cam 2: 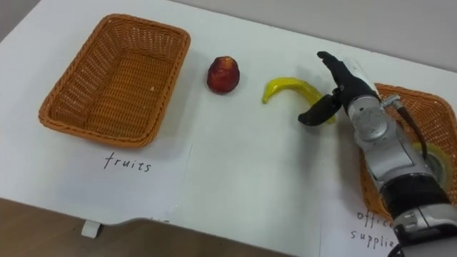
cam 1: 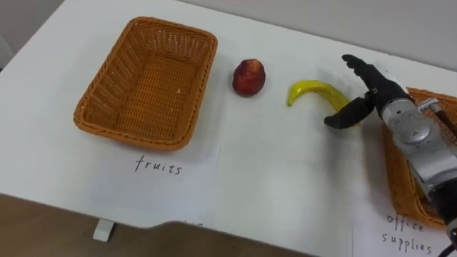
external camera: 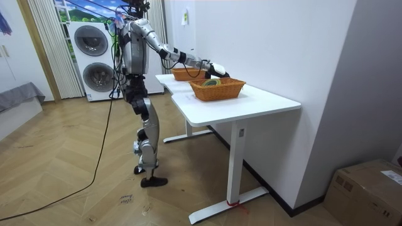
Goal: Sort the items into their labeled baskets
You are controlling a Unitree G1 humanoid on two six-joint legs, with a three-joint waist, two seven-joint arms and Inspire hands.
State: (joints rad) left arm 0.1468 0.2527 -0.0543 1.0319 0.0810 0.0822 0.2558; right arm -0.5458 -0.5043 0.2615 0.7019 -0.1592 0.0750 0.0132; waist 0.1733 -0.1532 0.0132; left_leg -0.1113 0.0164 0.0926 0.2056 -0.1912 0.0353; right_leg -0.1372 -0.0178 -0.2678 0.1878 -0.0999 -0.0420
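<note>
1. The white table (cam 1: pixel 285 185) carries everything; in the room view the robot stands at its edge with its right arm stretched out over the tabletop
2. An empty wicker basket (cam 1: pixel 153 86) sits toward the tabletop's left end, slightly askew to the near edge
3. A second wicker basket (cam 2: pixel 418 100) sits at the right end of the tabletop, partly covered by the robot's forearm; a yellow-green ring-shaped thing (external camera: pixel 211 81) lies inside it
4. A sheet of paper (cam 1: pixel 193 178) with handwriting lies between the left basket and the near edge, and another sheet (cam 1: pixel 385 235) lies at the near edge in front of the right basket
5. The right hand (cam 1: pixel 375 89) is spread wide over the banana's right end, fingers straight and pointing toward the far edge, thumb curved down on the near side; whether it touches the fruit cannot be told
6. The banana (cam 1: pixel 314 89) lies flat in the middle of the tabletop, between the two baskets, nearer the right one
7. A red apple (cam 1: pixel 248 77) stands just right of the left basket, apart from the banana
</note>
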